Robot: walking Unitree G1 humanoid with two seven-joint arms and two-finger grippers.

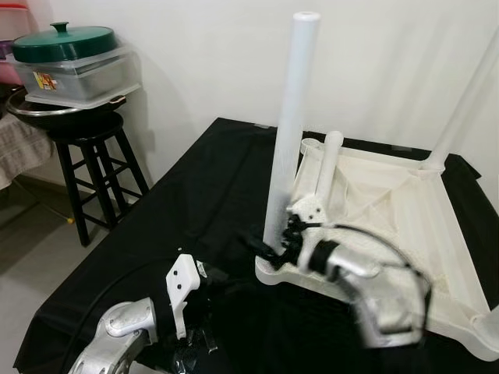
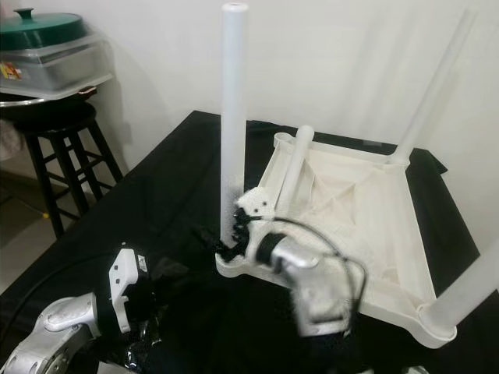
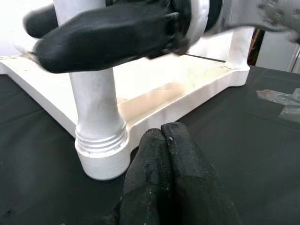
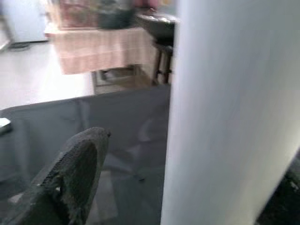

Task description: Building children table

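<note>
Upturned white plastic table (image 1: pixel 390 202) on black cloth, legs (image 1: pixel 290 132) upright.

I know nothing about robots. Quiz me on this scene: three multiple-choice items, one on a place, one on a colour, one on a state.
1. Where is the right gripper?
A. On the stool
B. At the base of the near upright leg
C. Above the far corner

2. What colour is the lid on the stool?
A. Red
B. Yellow
C. Green

3. How does the white table lie?
A. Upside down
B. On its feet
C. On its side

Answers:
1 B: the right gripper sits low against the leg.
2 C: the lid above the stool is dark green.
3 A: the table shows its ribbed underside, legs pointing up.
</note>
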